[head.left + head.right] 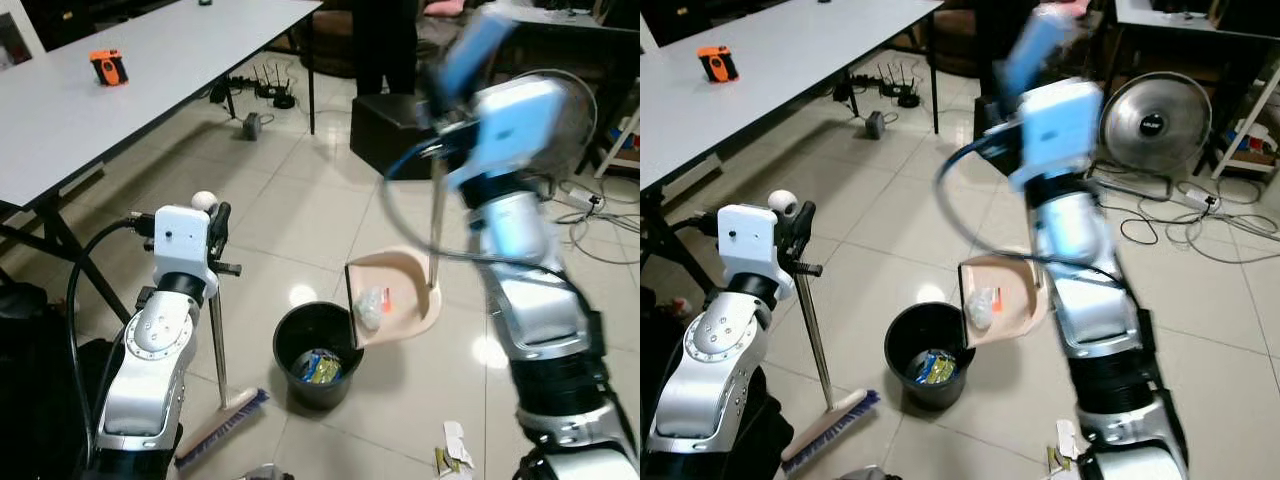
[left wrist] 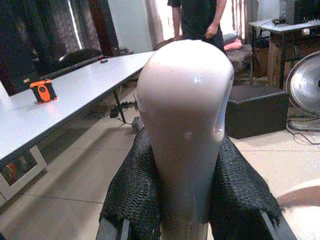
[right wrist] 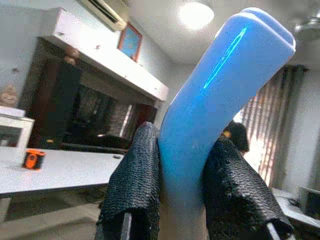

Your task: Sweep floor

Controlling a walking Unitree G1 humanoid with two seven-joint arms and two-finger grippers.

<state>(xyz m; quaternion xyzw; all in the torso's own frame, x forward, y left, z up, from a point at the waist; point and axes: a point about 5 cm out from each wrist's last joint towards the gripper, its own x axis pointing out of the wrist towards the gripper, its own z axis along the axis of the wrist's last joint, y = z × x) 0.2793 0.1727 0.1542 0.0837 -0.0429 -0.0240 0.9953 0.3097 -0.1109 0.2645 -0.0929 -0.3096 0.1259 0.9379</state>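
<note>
The room is a tiled workspace with a long grey table point(image 1: 150, 70), a floor fan point(image 1: 1155, 122) and loose cables. On the pale floor point(image 1: 300, 210) stands a black bin point(image 1: 317, 355) already holding some wrappers. The right gripper point(image 3: 182, 200) is clamped around the blue handle point(image 3: 220, 95) of the dustpan point(image 1: 400, 295), whose pan hangs tilted just above the bin's rim with a clear wrapper and an orange scrap inside, so emptying looks under way, not finished. The left gripper point(image 2: 185, 200) is closed on the broom point(image 1: 215, 340), bristles resting on the tiles. Paper scraps point(image 1: 455, 450) remain unswept near the robot. No writing is legible anywhere.
</note>
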